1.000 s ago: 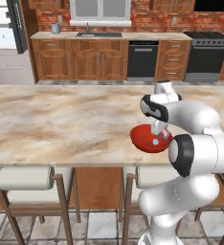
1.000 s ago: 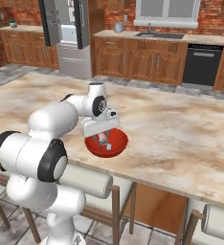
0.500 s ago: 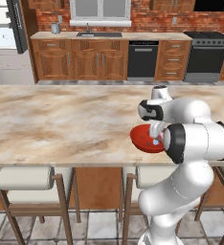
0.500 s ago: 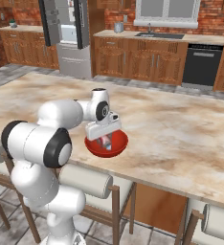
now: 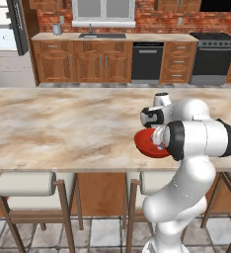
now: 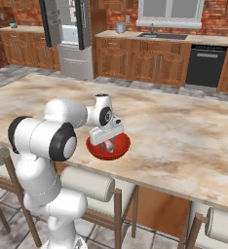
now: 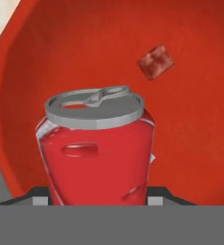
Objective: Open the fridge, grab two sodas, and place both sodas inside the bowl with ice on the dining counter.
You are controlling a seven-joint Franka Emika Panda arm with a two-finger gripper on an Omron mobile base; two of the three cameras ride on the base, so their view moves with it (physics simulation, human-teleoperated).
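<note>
A glossy red bowl [image 6: 120,149] sits near the front edge of the marbled dining counter [image 6: 184,131]. My gripper [image 6: 107,141] reaches down into it, shut on a red soda [image 7: 97,148] with a silvery top. The can is tipped well over between the fingertips [image 7: 158,194], just above the bowl [image 7: 195,124] floor. A small ice cube [image 7: 155,62] lies in the bowl beyond the can. From the left side my arm covers the right part of the bowl [image 5: 146,143]. The fridge [image 6: 69,34] stands at the back with its doors open.
Cream-cushioned stools [image 5: 26,184] [image 6: 89,184] are tucked under the counter's front edge. Behind the island runs the wall counter with a sink [image 5: 102,35], a dishwasher [image 5: 147,62] and a stove [image 5: 213,57]. The counter top [image 5: 63,123] stretches left of the bowl.
The arm's elbow and forearm have risen a little. The hand has stayed at the bowl, still holding the red can.
</note>
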